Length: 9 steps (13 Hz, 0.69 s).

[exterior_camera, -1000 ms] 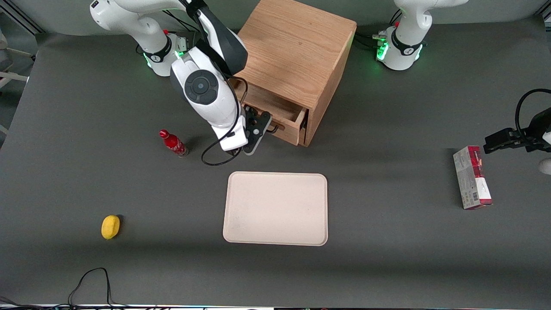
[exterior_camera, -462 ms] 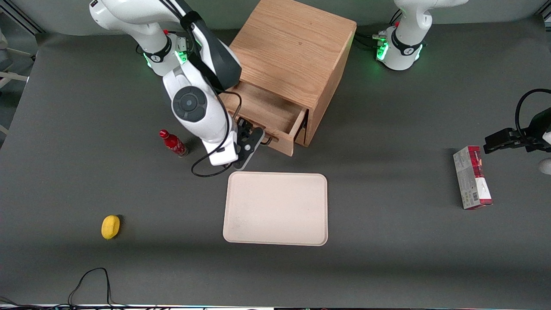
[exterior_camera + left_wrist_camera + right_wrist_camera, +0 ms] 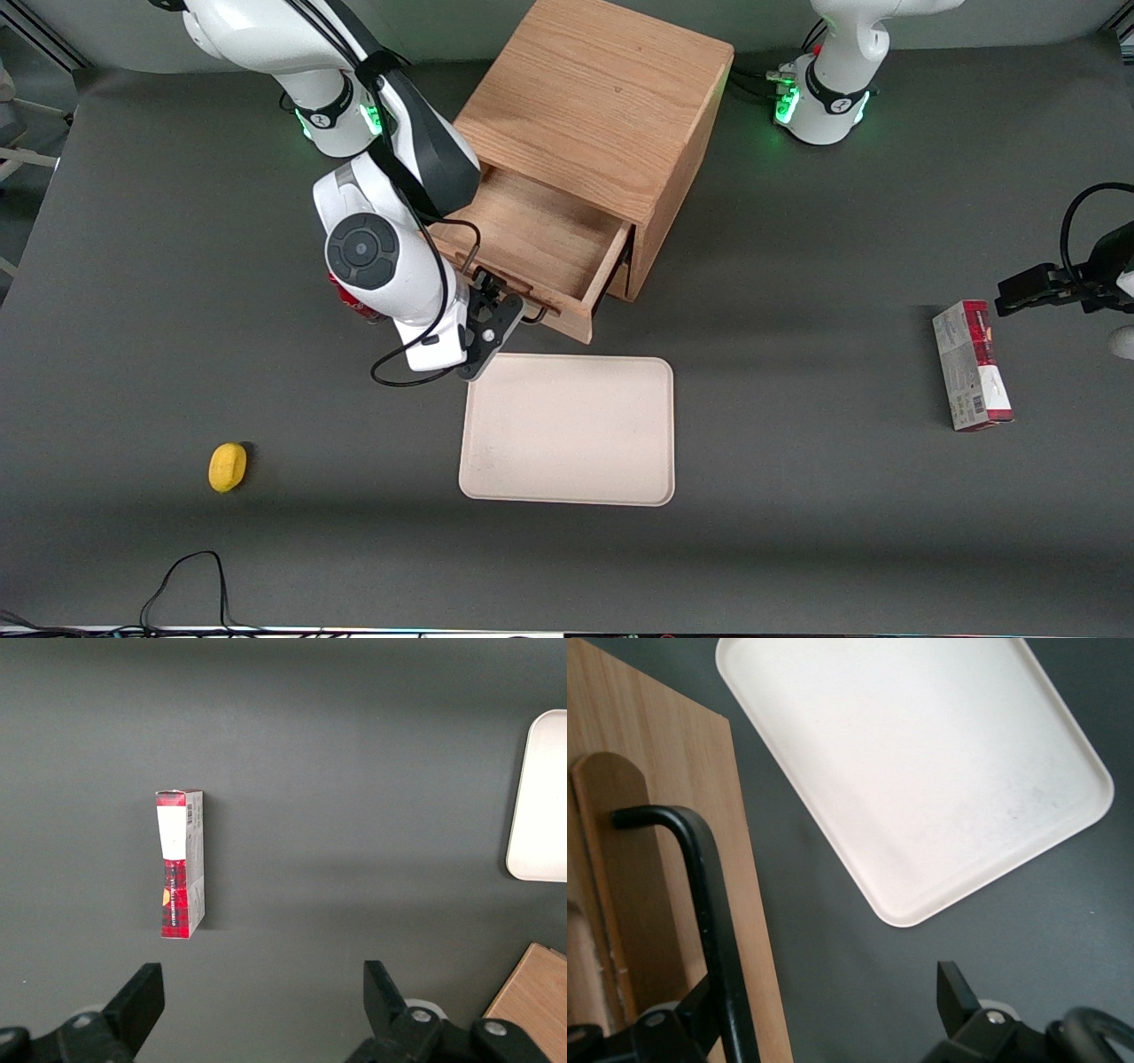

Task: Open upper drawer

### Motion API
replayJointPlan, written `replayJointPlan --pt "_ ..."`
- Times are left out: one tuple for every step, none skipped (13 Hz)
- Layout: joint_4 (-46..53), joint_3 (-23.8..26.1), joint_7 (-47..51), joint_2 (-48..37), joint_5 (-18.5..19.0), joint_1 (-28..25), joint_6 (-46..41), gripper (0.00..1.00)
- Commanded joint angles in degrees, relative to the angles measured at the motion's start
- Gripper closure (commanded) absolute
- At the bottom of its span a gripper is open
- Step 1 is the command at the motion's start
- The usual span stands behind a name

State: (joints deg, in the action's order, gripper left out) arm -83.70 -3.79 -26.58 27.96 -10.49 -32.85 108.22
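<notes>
The upper drawer [image 3: 532,239] of the light oak cabinet [image 3: 602,97] stands pulled well out toward the front camera, its bare wooden inside showing. My gripper [image 3: 507,312] is at the drawer's front panel [image 3: 664,780], nearer the camera than the cabinet. In the right wrist view the gripper [image 3: 826,997] is open, its fingers wide apart. The thin black wire handle [image 3: 713,921] runs just by one finger [image 3: 700,1014], and the other finger stands off over the grey table. The drawer underneath is hidden.
A cream tray [image 3: 567,430] lies just in front of the pulled-out drawer, close under my gripper. A red bottle [image 3: 341,297] stands half hidden by my arm. A yellow object [image 3: 228,467] lies nearer the camera. A red and grey box [image 3: 970,365] lies toward the parked arm's end.
My gripper has moved toward the front camera and the tray, and the upper drawer has slid farther out of the cabinet with it. The arm now covers part of the red bottle.
</notes>
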Motion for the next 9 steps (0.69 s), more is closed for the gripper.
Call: replayJointPlan --pt "5.4 0.0 0.6 2.8 -0.8 1.4 -2.7 0.0" --pt "6.1 0.0 0.5 3.4 -0.8 2.2 -3.1 0.0" --pt "6.4 0.0 0.4 3.6 -0.8 2.9 -3.1 0.0" --pt "6.4 0.0 0.3 3.7 -0.8 3.7 -3.1 0.0" --pt "6.5 0.1 0.2 4.0 -0.8 3.8 -3.1 0.0" --pt "6.6 0.1 0.2 4.1 -0.8 4.1 -3.1 0.0" --pt "6.7 0.0 0.2 4.4 -0.8 4.3 -3.1 0.0" --pt "7.3 0.1 0.2 4.6 -0.8 4.9 -3.1 0.0" --pt "8.2 0.1 0.2 5.0 -0.8 5.5 -3.2 0.0"
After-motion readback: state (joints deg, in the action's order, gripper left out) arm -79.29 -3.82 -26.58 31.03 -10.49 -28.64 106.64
